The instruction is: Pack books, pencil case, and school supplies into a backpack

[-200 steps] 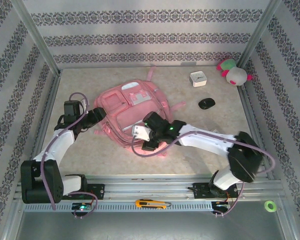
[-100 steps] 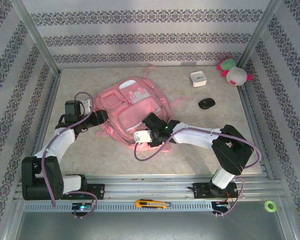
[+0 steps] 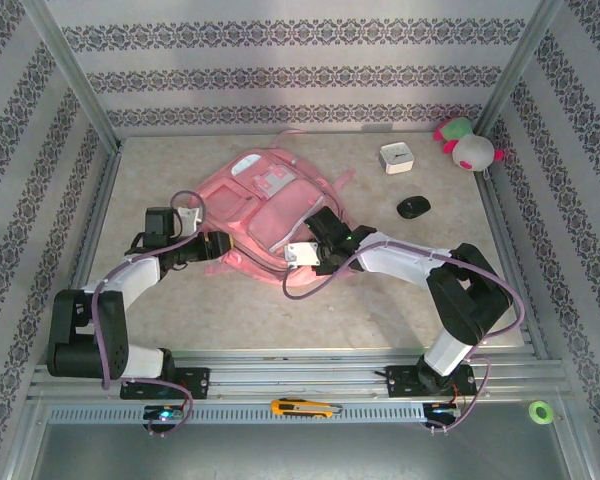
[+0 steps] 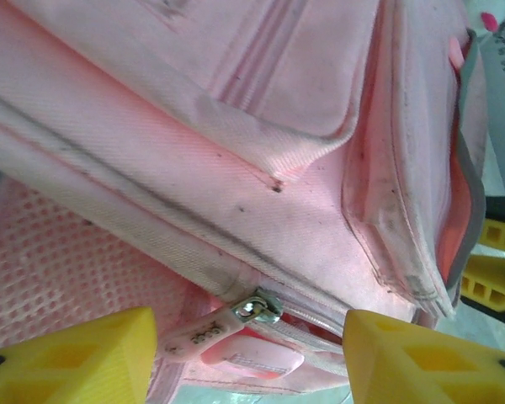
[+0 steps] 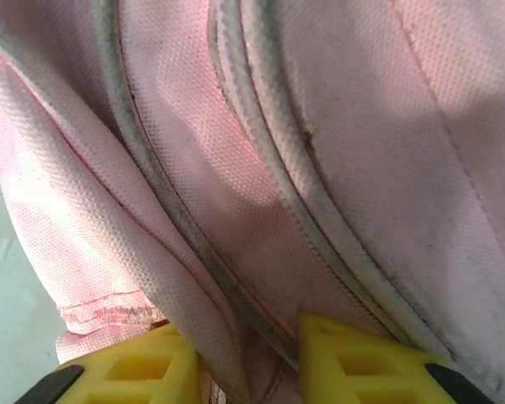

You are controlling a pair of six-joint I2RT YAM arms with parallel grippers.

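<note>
**On the beige table [image 3: 410, 310]: soft pink backpack [image 3: 265, 200]**

Woven fabric, grey-piped seams, a mesh panel [image 4: 59, 269]. Left gripper [image 4: 248, 345], reaching low, gapes wide astride the metal zip pull [image 4: 251, 309]. Right gripper [image 5: 248, 358], elbow bent, pinches a fabric fold.

The backpack [image 3: 268, 205] between left hand [image 3: 217, 246] and right hand [image 3: 318, 262]

Robot lab test cell, not home. Aluminium frame posts [image 3: 80, 85] hold patterned wallpaper panels [image 3: 300, 75], boxing in beige tabletop [image 3: 230, 300] beyond and beside left gripper [image 3: 222, 245]. Behind it: arm bases [image 3: 160, 362] bolted on metal rails [image 3: 300, 372], slotted cable duct [image 3: 380, 413], utility knife [image 3: 305, 407], green tape roll [image 3: 540, 410].
</note>
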